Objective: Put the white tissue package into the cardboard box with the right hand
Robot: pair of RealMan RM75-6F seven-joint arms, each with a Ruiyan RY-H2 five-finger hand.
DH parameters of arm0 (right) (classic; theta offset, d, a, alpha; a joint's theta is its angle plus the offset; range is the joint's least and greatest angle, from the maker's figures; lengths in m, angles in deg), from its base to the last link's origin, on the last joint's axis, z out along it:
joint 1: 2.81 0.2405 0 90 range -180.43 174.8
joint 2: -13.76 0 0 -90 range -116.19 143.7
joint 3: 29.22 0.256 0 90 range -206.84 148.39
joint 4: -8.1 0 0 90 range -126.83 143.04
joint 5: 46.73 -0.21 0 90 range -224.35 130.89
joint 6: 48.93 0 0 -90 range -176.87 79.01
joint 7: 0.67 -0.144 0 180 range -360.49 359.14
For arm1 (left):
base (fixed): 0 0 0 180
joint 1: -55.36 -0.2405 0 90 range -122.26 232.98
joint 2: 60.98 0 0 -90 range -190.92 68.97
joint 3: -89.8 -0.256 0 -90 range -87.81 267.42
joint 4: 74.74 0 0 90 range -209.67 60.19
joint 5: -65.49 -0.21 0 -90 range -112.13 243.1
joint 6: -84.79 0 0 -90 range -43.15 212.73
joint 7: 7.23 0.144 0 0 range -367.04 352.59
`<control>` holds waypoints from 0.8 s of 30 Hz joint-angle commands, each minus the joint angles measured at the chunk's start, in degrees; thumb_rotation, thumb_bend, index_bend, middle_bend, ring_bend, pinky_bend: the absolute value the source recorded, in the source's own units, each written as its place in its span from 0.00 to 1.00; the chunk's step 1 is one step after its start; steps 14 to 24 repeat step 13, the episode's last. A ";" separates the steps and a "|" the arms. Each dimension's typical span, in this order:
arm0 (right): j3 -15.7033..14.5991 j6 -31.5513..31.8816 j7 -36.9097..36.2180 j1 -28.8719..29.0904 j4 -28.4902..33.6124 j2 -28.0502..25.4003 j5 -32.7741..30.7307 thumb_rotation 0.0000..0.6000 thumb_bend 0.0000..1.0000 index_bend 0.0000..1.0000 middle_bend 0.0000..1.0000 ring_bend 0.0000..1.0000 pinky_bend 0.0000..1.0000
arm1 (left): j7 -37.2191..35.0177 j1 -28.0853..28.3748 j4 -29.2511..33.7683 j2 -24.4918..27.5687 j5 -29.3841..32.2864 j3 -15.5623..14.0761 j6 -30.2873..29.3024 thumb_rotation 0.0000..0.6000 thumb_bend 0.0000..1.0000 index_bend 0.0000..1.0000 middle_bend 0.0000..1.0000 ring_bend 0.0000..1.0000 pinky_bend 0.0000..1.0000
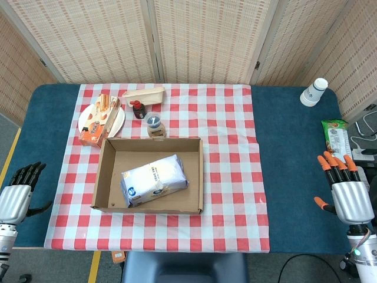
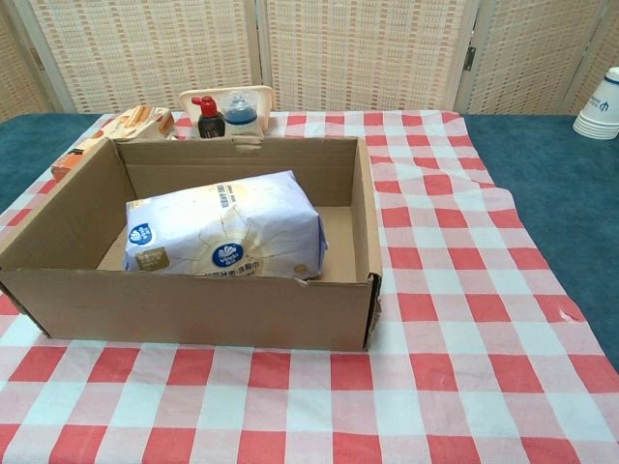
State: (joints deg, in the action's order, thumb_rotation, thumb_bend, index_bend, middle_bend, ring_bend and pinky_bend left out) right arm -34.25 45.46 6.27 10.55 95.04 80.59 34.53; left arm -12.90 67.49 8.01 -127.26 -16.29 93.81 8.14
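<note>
The white tissue package (image 1: 154, 179) (image 2: 224, 226) lies inside the cardboard box (image 1: 106, 177) (image 2: 363, 217), near the box's middle. My right hand (image 1: 345, 190) hovers over the table's right end, far from the box, its orange-tipped fingers spread and nothing in it. My left hand (image 1: 19, 193) is over the left end, dark fingers apart, empty. Neither hand shows in the chest view.
Behind the box stand a snack box on a white plate (image 1: 101, 119), a small dark bottle (image 1: 138, 109), a lidded jar (image 1: 154, 121) and a wooden tray (image 1: 144, 95). White paper cups (image 1: 314, 92) and a green snack bag (image 1: 337, 140) sit at the right.
</note>
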 commanded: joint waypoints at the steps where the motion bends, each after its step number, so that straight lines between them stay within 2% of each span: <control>1: 0.77 -0.19 0.48 -0.69 -0.09 0.38 0.70 1.00 0.00 0.00 0.00 0.00 0.00 | -0.38 -0.12 0.14 0.22 0.00 0.12 -0.28 1.00 0.19 0.00 0.00 0.00 0.07; 13: 3.12 -3.00 -0.24 -2.08 -0.76 0.57 2.10 1.00 0.00 0.00 0.00 0.00 0.00 | -0.55 -0.51 0.65 0.63 0.05 0.31 -1.03 1.00 0.19 0.00 0.00 0.00 0.07; 24: 3.12 -3.00 -0.24 -2.08 -0.76 0.57 2.10 1.00 0.00 0.00 0.00 0.00 0.00 | -0.55 -0.51 0.65 0.63 0.05 0.31 -1.03 1.00 0.19 0.00 0.00 0.00 0.07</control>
